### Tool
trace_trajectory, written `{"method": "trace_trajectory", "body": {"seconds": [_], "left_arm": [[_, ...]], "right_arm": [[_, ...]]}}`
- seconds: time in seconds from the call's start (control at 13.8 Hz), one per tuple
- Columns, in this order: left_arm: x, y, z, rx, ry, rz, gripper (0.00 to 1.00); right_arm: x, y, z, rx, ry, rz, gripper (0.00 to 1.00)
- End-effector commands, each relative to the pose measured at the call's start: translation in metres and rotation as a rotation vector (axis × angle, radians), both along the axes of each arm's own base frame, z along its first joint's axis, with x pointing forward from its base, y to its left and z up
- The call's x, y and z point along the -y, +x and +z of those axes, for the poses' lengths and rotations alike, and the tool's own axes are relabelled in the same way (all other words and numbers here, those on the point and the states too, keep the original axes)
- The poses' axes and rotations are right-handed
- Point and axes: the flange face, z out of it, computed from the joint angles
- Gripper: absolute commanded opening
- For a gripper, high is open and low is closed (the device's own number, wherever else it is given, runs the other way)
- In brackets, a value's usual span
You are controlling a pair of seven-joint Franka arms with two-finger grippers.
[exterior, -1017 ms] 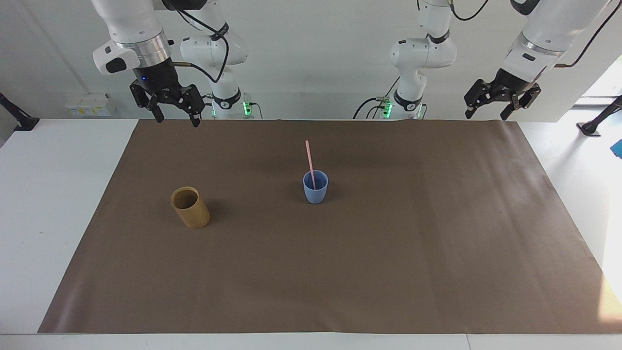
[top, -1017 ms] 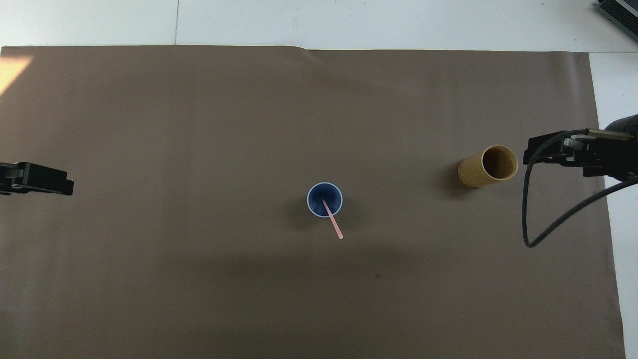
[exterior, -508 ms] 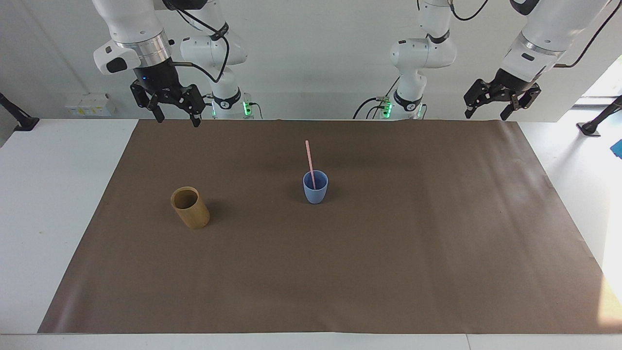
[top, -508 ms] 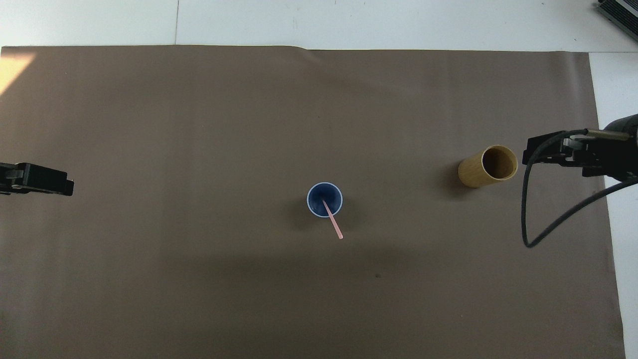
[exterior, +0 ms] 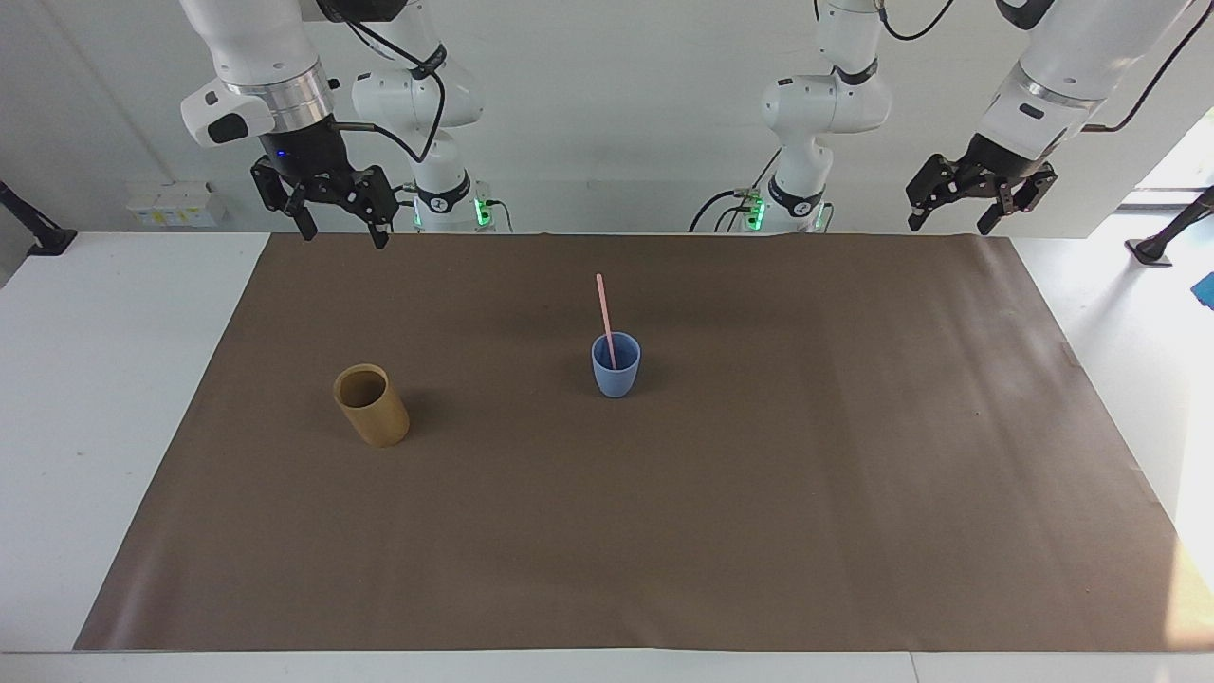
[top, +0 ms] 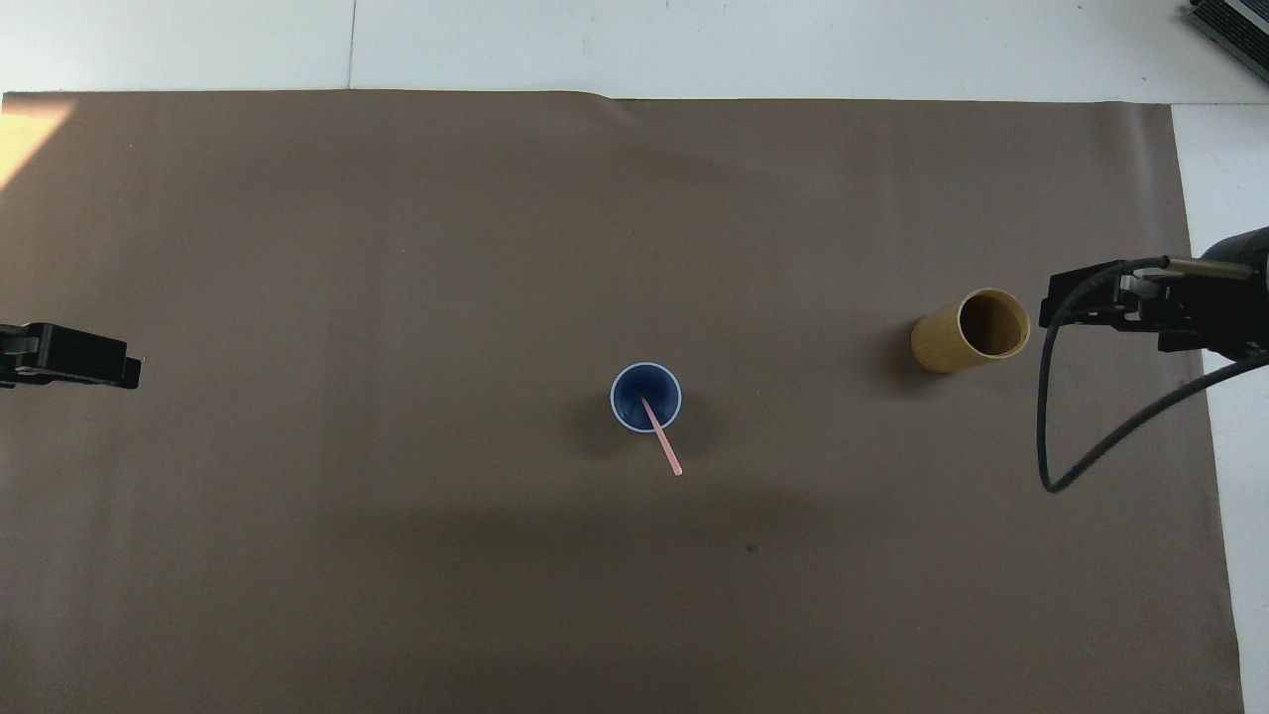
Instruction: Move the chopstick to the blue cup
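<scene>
The light blue cup [exterior: 616,365] [top: 645,397] stands upright near the middle of the brown mat. A pale pink chopstick [exterior: 604,313] [top: 662,440] stands in it, leaning toward the robots. My right gripper [exterior: 340,223] hangs open and empty, high over the mat's edge at the right arm's end, closest to the robots. My left gripper [exterior: 956,216] is open and empty too, raised over the mat's edge at the left arm's end. In the overhead view only a dark tip of the left gripper [top: 89,357] and part of the right gripper [top: 1160,309] show.
A tan bamboo-like cylinder cup [exterior: 372,405] [top: 970,330] stands upright toward the right arm's end of the brown mat [exterior: 664,522]. White table surrounds the mat. A black cable [top: 1051,416] loops down from the right arm.
Both grippers have barely moved. The cup, chopstick and tan cylinder have not moved.
</scene>
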Motion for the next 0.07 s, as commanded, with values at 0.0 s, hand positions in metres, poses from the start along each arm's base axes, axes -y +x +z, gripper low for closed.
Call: {"method": "trace_trajectory", "body": {"seconds": [0.0], "left_arm": [[0.0004, -0.0039, 0.0015, 0.001, 0.014, -0.013, 1.0]], "right_arm": [[0.0021, -0.0038, -0.0005, 0.001, -0.026, 0.029, 1.0]]}}
